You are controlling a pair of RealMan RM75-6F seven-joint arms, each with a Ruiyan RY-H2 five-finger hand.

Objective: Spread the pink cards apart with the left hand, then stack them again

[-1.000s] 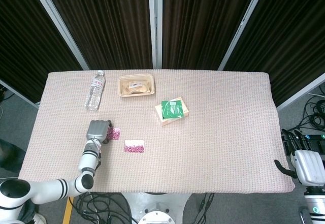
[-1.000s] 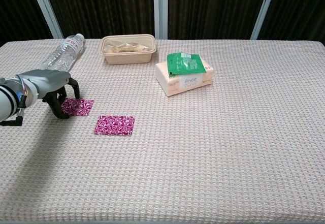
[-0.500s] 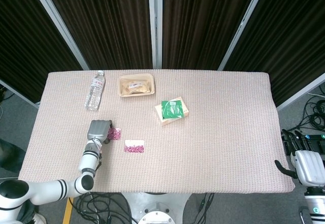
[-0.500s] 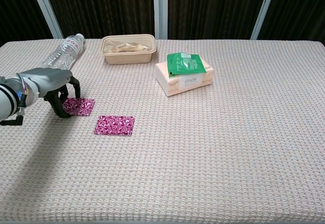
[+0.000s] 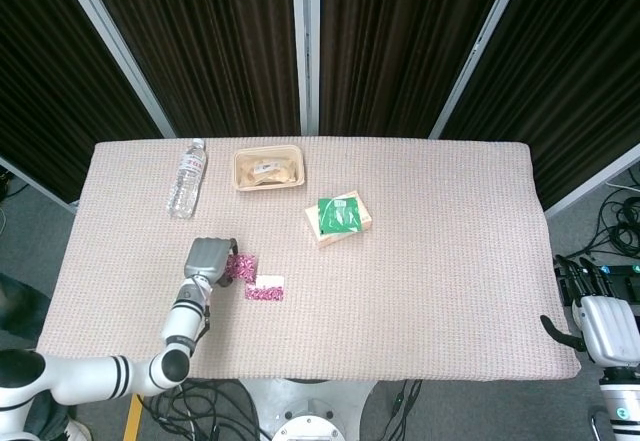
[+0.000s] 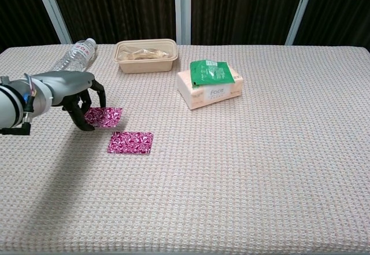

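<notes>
The left hand has lifted one flat pink patterned card and moved it rightward, fingers curled down gripping it; it is now held just above-left of the second pink card (restacking seems underway), left of frame centre, just off the table

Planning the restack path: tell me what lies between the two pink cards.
Nothing but bare tablecloth. In the chest view a narrow strip of cloth separates the card in the left hand, the far card, from the near card.
</notes>
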